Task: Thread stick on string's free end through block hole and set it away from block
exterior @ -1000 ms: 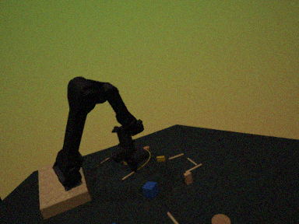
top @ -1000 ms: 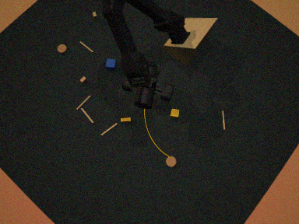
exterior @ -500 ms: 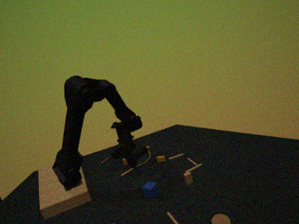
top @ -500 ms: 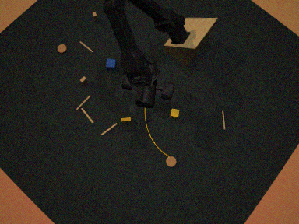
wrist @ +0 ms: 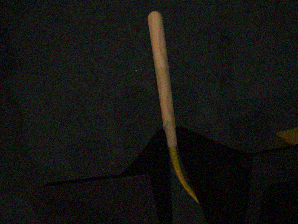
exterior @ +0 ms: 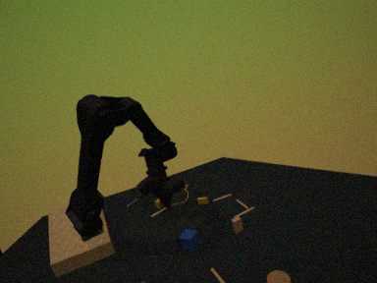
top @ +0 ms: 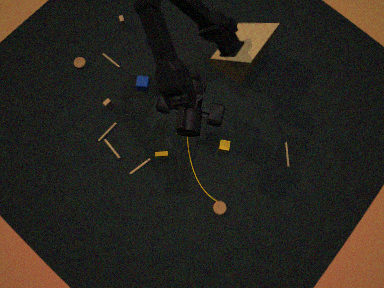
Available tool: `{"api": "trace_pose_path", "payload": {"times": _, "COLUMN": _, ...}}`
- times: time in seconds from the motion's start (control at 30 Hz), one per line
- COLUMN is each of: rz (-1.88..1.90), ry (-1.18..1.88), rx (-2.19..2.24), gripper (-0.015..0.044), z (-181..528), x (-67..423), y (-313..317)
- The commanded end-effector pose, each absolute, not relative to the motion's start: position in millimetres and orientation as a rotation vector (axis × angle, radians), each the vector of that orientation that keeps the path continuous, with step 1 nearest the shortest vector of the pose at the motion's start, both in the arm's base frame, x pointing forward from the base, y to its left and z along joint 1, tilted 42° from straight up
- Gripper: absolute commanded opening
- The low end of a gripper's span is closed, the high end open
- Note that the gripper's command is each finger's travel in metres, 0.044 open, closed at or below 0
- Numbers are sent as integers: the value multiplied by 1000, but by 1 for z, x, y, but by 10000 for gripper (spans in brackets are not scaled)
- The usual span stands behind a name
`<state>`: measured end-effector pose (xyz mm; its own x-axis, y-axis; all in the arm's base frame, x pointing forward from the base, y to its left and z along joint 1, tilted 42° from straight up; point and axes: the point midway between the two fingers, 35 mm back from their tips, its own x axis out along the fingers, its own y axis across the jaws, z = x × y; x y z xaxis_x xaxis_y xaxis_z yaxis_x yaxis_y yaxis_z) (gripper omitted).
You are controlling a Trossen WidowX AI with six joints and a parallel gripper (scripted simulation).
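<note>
Stick in closed gripper

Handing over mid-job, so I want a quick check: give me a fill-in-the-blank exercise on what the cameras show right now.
1. The gripper is shut on the thin wooden ____.
2. The yellow string runs to a round wooden ____.
3. The small cube left of the arm is coloured ____.

Missing words: stick; button; blue

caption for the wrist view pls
Claw shut on the wooden stick, its yellow string trailing below.
</note>
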<state>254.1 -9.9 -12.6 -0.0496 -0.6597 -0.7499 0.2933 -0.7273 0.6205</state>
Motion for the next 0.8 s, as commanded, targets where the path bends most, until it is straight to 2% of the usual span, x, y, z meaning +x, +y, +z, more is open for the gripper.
{"api": "trace_pose_path", "payload": {"times": 0.0, "rz": -1840, "ry": -395, "rx": 1593, "gripper": 0, "z": -6, "x": 258, "y": -3}}
{"api": "trace_pose_path", "payload": {"times": 0.77, "rz": -1847, "ry": -457, "rx": 1613, "gripper": 0, "z": -2, "x": 259, "y": 1}}
